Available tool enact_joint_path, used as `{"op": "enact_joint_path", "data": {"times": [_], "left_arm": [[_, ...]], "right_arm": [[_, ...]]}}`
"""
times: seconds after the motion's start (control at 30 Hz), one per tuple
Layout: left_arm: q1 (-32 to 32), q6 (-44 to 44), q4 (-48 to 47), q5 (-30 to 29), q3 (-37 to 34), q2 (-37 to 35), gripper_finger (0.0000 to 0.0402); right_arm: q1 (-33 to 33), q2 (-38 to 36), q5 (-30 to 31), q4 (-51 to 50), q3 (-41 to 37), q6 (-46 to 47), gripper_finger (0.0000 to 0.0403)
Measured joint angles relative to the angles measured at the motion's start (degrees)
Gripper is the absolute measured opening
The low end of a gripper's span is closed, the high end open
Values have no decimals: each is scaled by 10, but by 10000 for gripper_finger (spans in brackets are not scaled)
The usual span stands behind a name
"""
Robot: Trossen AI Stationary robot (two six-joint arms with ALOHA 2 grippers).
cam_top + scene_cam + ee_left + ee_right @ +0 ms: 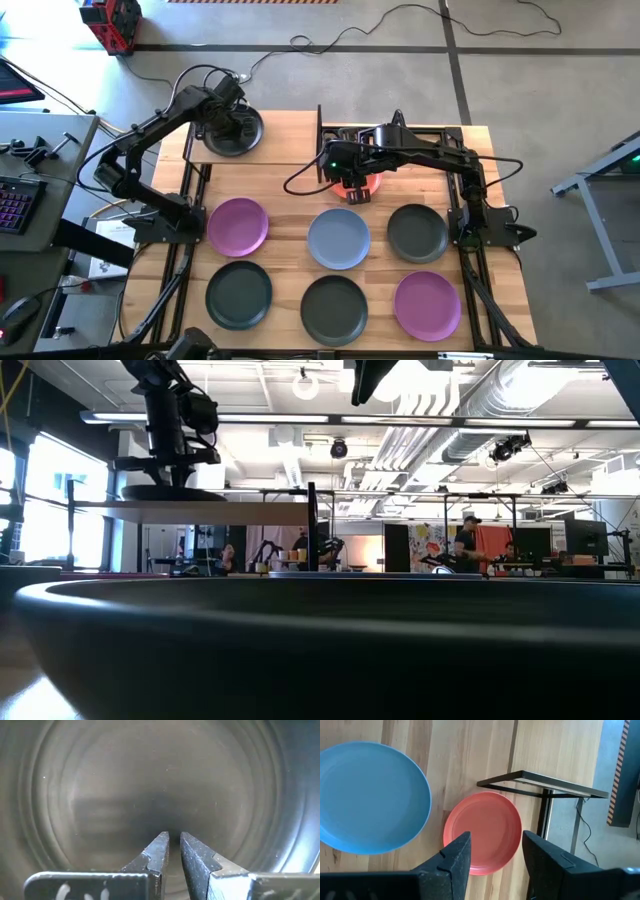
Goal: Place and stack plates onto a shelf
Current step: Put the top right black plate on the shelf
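High view: the left gripper (233, 128) sits over a dark grey plate (232, 132) that lies on the shelf (275, 140), a light-wood panel at the far left part of the bench (500, 290). Left wrist view shows its fingers (157, 857) nearly together with a narrow gap, pointing into that plate's dark bowl (160, 785); whether they pinch anything I cannot tell.

The right gripper (352, 183) hangs above the orange plate (358, 184), which lies on the bench just beside the shelf's black posts, near the far edge at mid-bench. In the right wrist view its fingers (455, 862) stand well apart over the orange plate (482, 832), holding nothing, with the light blue plate (370, 797) just beside it.

Six plates lie on the bench in two rows: purple plate (237, 225), light blue plate (338, 238) and a dark grey one (417, 232) in the middle row; two dark grey (239, 294) (334, 308) and a purple one (427, 306) along the near edge.
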Motion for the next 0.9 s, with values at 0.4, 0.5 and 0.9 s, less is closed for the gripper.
{"op": "enact_joint_path", "data": {"times": [0.4,0.5,0.9], "left_arm": [[6,-3,-42,-11,-3,-17,42],[6,3,-43,-18,-3,-20,42],[5,4,-31,-6,-3,-22,42]], "right_arm": [[0,0,0,0,0,0,156],[0,0,0,0,0,0,156],[0,0,0,0,0,0,156]]}}
